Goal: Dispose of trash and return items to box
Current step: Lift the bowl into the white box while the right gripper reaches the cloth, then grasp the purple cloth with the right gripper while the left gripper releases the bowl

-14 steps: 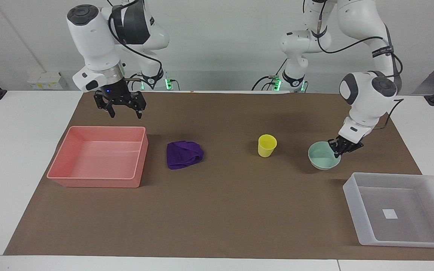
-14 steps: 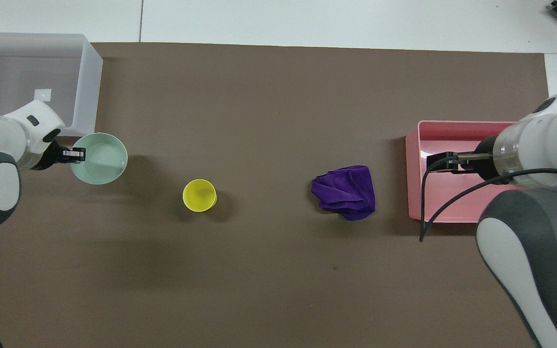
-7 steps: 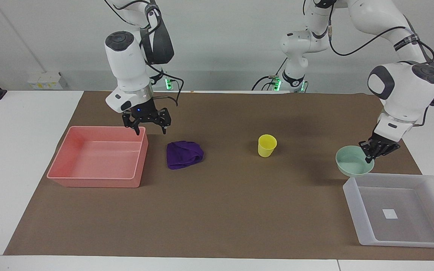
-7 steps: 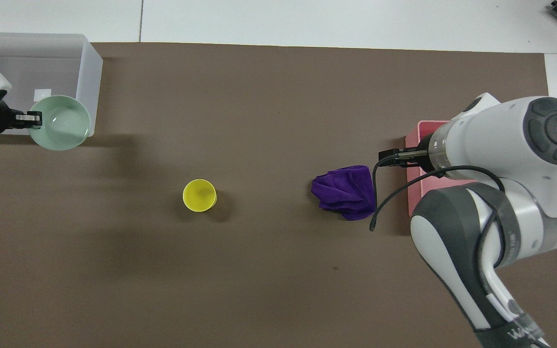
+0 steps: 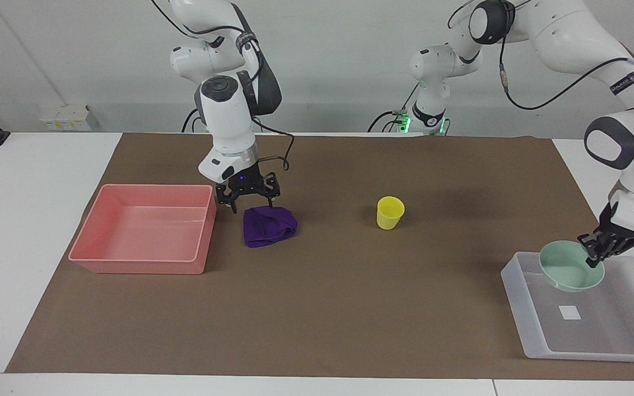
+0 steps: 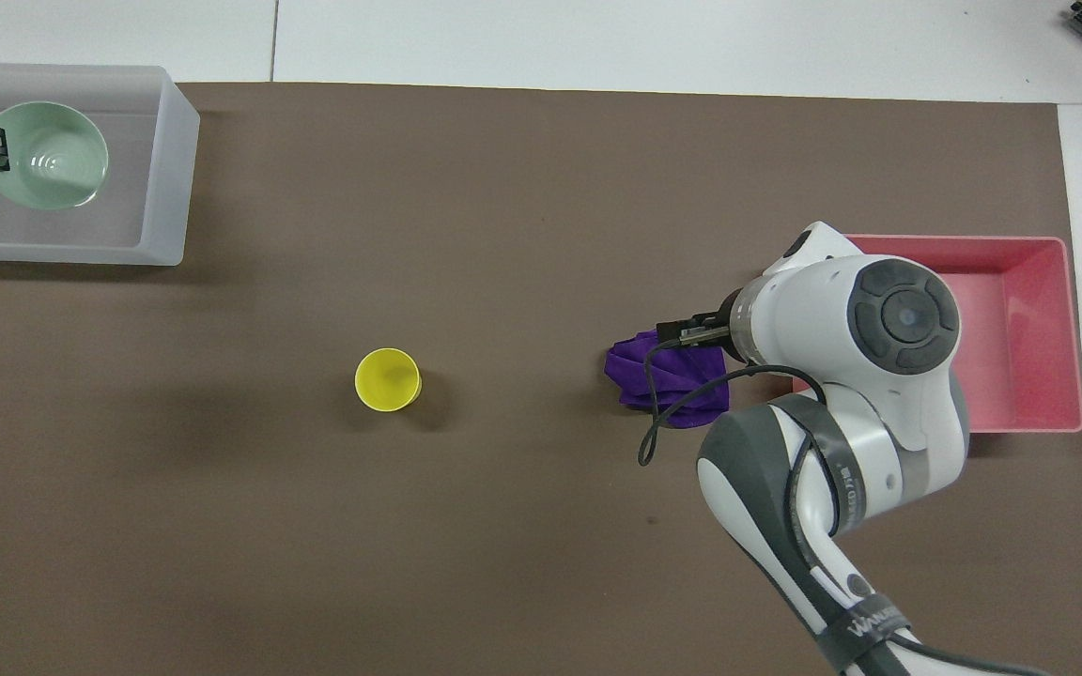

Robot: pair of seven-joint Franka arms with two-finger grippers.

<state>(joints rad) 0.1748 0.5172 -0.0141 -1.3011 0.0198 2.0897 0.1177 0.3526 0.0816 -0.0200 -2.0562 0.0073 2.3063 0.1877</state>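
The left gripper is pinched tight on the rim of the shallow pale mint-green round bowl, holding it tilted in the air over the translucent whitish-grey rectangular plastic tray, which sits at the left arm's end of the table. That tray has low walls and a small white square mark on its floor. In the overhead view the bowl's smooth inside faces up and shows faint rings.

Over at the other end, the right gripper hangs with its jaws spread wide right above the deep purple wad of soft cloth, crumpled into folds and wrinkles on the brown mat. The cloth lies just beside the pink rectangular plastic tray.

The small yellow plastic cup stands upright, mouth up, alone on the mat between the cloth and the whitish tray, well apart from both.
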